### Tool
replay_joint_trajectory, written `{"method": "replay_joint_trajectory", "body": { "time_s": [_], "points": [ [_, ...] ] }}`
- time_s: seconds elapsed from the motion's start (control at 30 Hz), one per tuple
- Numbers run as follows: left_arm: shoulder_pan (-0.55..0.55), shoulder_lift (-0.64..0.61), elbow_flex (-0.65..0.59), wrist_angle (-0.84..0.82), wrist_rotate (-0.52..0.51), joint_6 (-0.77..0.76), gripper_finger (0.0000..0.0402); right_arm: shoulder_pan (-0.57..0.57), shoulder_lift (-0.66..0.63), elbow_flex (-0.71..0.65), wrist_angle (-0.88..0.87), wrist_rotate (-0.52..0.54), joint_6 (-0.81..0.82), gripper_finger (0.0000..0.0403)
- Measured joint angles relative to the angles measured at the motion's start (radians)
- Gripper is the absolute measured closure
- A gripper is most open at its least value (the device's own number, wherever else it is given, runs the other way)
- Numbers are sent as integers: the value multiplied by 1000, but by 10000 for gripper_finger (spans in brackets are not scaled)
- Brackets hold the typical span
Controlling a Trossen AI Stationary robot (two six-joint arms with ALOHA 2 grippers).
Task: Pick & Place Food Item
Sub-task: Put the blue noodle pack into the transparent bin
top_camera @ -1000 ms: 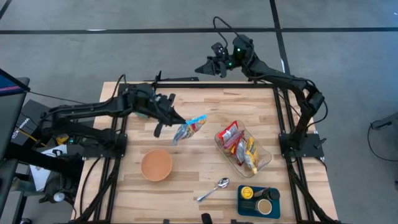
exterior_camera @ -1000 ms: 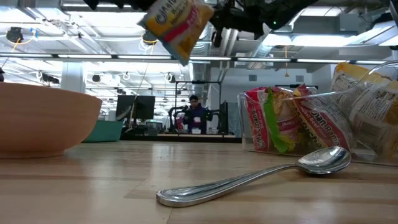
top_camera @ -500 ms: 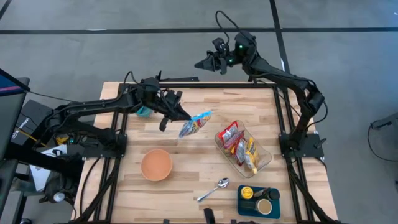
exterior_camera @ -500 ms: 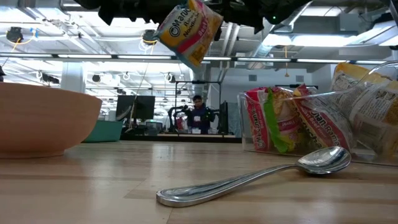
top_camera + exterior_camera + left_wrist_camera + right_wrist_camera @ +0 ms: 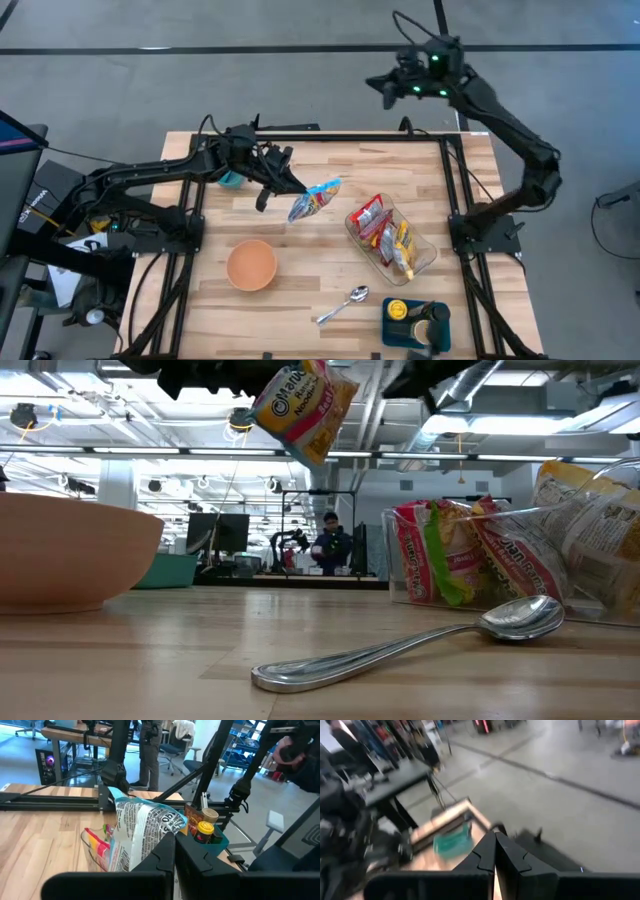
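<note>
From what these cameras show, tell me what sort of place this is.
Probably a robotics lab or workshop in an open industrial hall. Exposed ceiling ducts hang overhead, a person stands at distant workbenches with monitors, and the wooden table sits in a dark metal rig.

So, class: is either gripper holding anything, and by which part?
The left gripper holds the noodle packet by one end, above the table. The right gripper is shut on nothing.

Noodle packet point(image 5: 313, 198) held aloft, tilted.

Bowl point(image 5: 251, 265) left of packet tub point(image 5: 391, 240), spoon point(image 5: 343, 305) in front between them
</note>
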Motion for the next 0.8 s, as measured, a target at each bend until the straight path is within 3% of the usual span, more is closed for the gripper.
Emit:
{"method": "replay_joint_trajectory", "body": {
  "time_s": [0.17, 0.37, 0.8],
  "points": [
    [-14, 1, 0, 0, 0, 0, 401, 6, -96, 0, -256, 0, -52, 403],
    [-62, 2, 0, 0, 10, 0, 401, 91, -163, 0, -473, 0, -56, 403],
    [-154, 11, 0, -4, 16, 12, 401, 471, -98, 0, -498, 63, -83, 403]
  ]
}}
